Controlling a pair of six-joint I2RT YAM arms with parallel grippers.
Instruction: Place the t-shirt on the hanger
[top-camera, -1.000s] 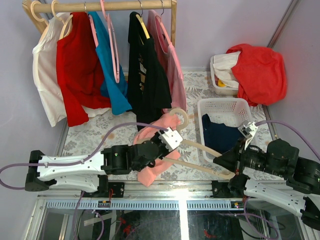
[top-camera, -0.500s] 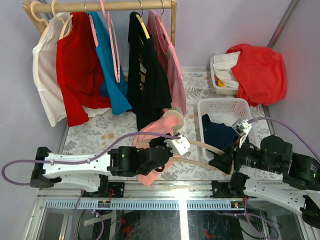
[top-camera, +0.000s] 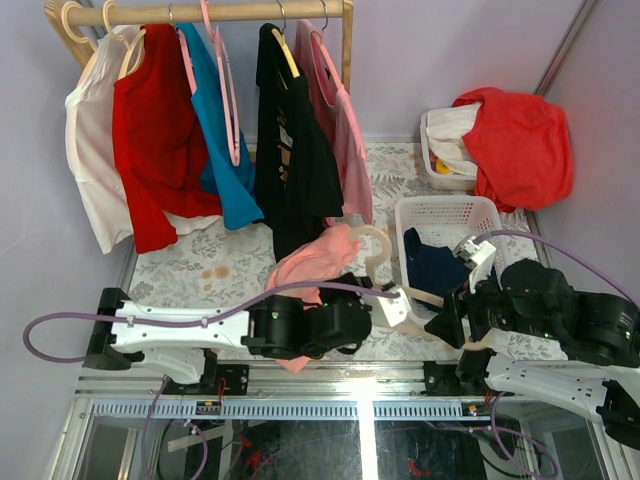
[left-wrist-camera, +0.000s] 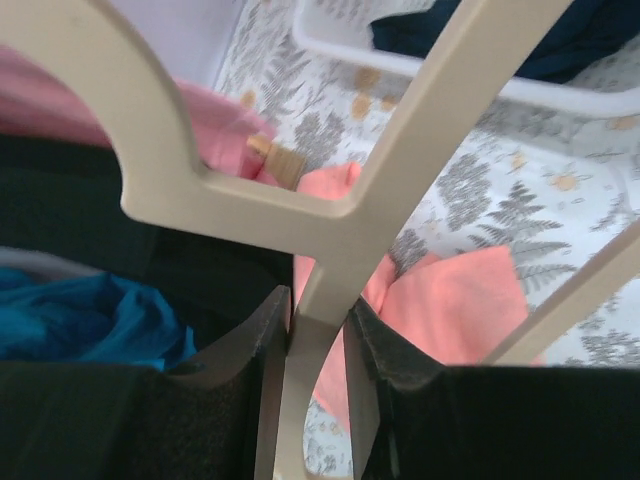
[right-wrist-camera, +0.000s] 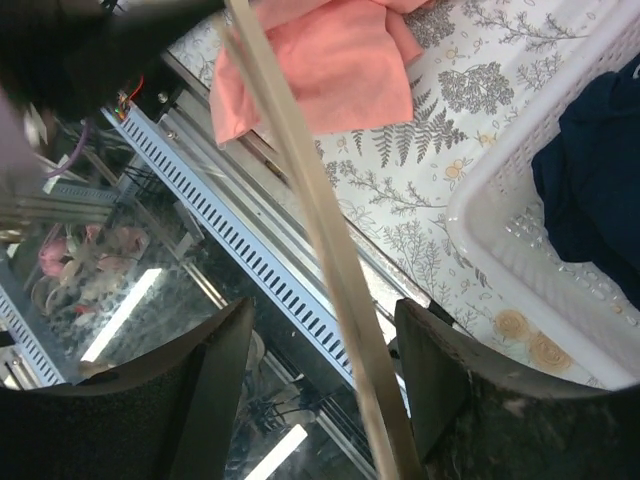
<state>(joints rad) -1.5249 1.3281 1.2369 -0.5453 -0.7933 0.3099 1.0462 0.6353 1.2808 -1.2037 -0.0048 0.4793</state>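
Got the left gripper (left-wrist-camera: 318, 335) pinched tight on the hanger (left-wrist-camera: 250, 200), just below a fork in the frame. Prob gripped there bc stiff and fairly central, so keeps the whole thing steady above the table (top-camera: 200, 265) w/o twisting.

Seeing the right gripper (right-wrist-camera: 325, 350) spread wide w/ the hanger's thin lower bar running thru the gap, touching neither pad afaict, so holding nothing. Guessing parked there to guide or grab the far end.

Finding the t-shirt (top-camera: 310, 258) bunched on the table beneath the hanger, a bit left of the white basket (top-camera: 440, 212). Not on the hanger at all yet imo.

Can't pick out the collar or either sleeve, all crumpled. Can't see the hanger's middle in the top view either, buried under the robot's own hardware. Can't make out the far hanger tip, cut off in both wrist views.
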